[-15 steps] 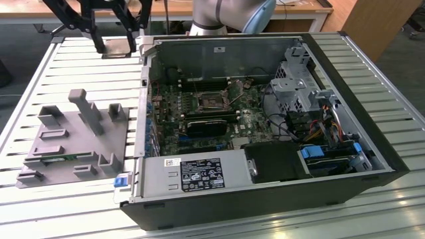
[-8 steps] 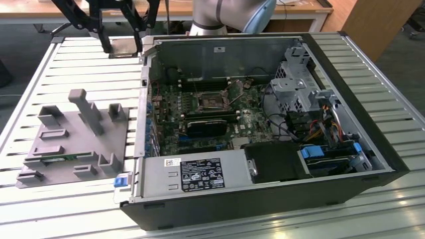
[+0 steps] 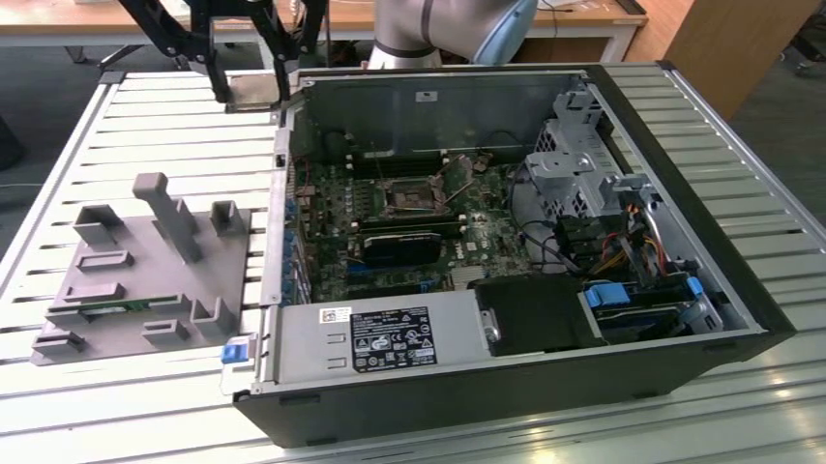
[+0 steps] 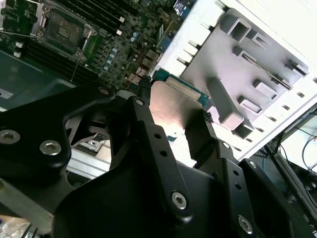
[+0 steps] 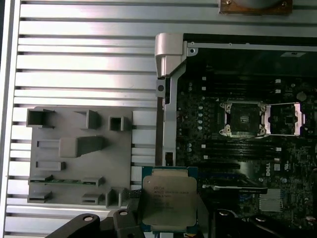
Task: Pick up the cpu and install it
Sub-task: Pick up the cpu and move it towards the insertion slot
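The pick-up looks done and the carrying step is in hand; the gripper point(image 4: 173, 111) is clamped on the cpu point(image 5: 169, 198), one black finger point(image 4: 143, 124) on each of two opposite edges, silver lid facing the first wrist view; the chip hangs in the air over the left wall of the open computer case point(image 5: 166, 104), between the grey parts fixture point(image 5: 79, 153) and the motherboard point(image 5: 237, 163); the cpu socket point(image 5: 242, 119) lies well apart from it, its metal load plate point(image 5: 285, 119) swung open; installing would call for squaring the chip to that socket and setting it down flat, in my judgement; the contact side is hidden, any corner mark is too faint to read, and the fingertips' hold is partly cut off.
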